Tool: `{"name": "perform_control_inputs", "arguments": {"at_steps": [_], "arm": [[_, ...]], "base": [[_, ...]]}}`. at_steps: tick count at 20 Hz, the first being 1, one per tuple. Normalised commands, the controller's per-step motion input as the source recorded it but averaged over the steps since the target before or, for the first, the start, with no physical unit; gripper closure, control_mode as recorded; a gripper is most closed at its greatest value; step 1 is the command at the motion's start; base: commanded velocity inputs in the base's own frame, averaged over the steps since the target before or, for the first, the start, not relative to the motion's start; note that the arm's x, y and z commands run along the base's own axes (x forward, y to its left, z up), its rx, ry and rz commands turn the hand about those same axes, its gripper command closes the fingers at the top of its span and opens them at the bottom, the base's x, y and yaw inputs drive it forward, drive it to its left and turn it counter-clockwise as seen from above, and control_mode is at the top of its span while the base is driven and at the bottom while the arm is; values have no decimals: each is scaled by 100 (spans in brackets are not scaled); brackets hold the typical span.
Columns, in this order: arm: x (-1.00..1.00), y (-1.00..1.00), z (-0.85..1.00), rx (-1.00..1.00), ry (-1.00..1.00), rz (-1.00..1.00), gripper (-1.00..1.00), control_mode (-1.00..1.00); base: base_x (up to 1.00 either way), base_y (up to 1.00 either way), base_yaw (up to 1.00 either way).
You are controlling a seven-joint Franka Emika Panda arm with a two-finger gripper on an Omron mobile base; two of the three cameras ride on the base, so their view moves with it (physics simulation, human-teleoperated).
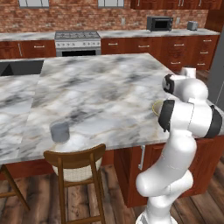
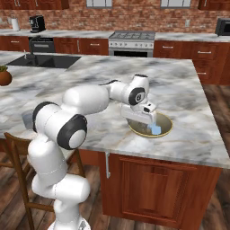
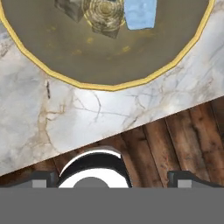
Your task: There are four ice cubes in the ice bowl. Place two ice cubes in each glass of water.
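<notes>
We see one glass of water [image 1: 60, 131] on the left, near the front edge of the marble island counter [image 1: 100, 87], just behind a wooden stool [image 1: 78, 168]. Moving right, the white arm [image 2: 90, 101] reaches across the counter. Its gripper [image 2: 144, 117] hangs over the ice bowl [image 2: 167, 130], which sits close to the counter's front right edge. We see the fingers [image 3: 181, 178] spread wide apart, grasping nothing. One pale blue ice cube [image 2: 156, 129] lies in the bowl just below the hand. In the hand view we spot that cube [image 3: 140, 13] right of two darker, murky cubes [image 3: 72, 8]; a fourth we cannot tell. A plant pot [image 2: 4, 76] sits far left.
</notes>
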Motion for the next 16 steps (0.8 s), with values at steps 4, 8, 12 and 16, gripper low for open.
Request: {"name": "perform_control_inputs", "arguments": {"at_steps": [4,8,12,16], "arm": [[34,-9,-51,2,3,0,-100,-100],[25,-27,-41,8,2,0,-100,-100],[26,-14,-25,7,2,0,-100,-100],[30,0,-21,2,4,0,-100,-100]], "base": [[0,0,0],[0,0,0],[0,0,0],[0,0,0]]}}
